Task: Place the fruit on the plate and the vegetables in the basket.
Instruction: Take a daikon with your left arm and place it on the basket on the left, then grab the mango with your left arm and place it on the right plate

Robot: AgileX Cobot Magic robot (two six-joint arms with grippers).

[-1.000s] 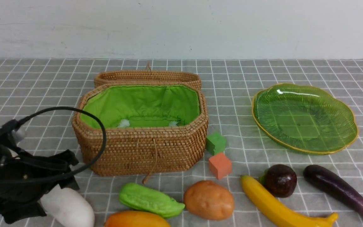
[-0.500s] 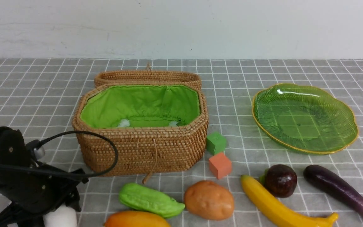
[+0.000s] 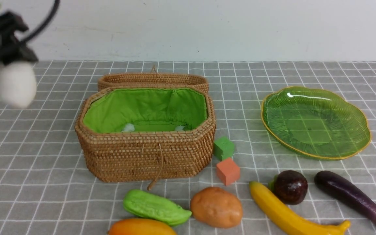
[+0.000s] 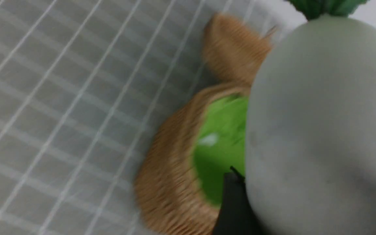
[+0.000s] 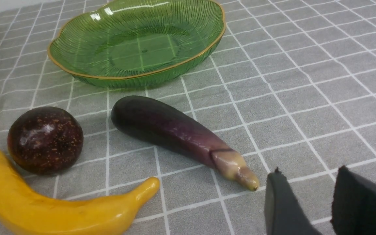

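The white radish (image 3: 13, 85) hangs well clear of the counter (image 3: 28, 147). The left gripper (image 3: 7, 55) is clenched on it near the leafy end, and the rounded root end points down. At that height it should pass over the wicker wall. The basket (image 3: 145, 156) sits below this gripper and off toward the robot's right, with its green lining exposed and its lid tipped back behind it. I read this as a carry toward a drop inside. With the grip so near the top, the heavy body dangles under the gripper (a quick swing could set it rocking).

The right gripper (image 5: 308, 209) hovers low over the counter, its jaws apart with nothing between them. The eggplant (image 5: 168, 129) lies just ahead of it, stem tip nearest. Farther from this gripper, the maroon fruit (image 5: 44, 138) and the banana (image 5: 44, 209) seem to touch. The plate (image 5: 135, 81) lies farthest out and holds nothing.

In the front view, blur and the frame edge cut into the left gripper, so its contact points cannot be made out. The left wrist view shows one dark finger (image 4: 232, 202) against the radish, which hides the other. The mango (image 3: 140, 227) is cropped at the lower edge. I cannot tell what the white specks in the basket lining are.
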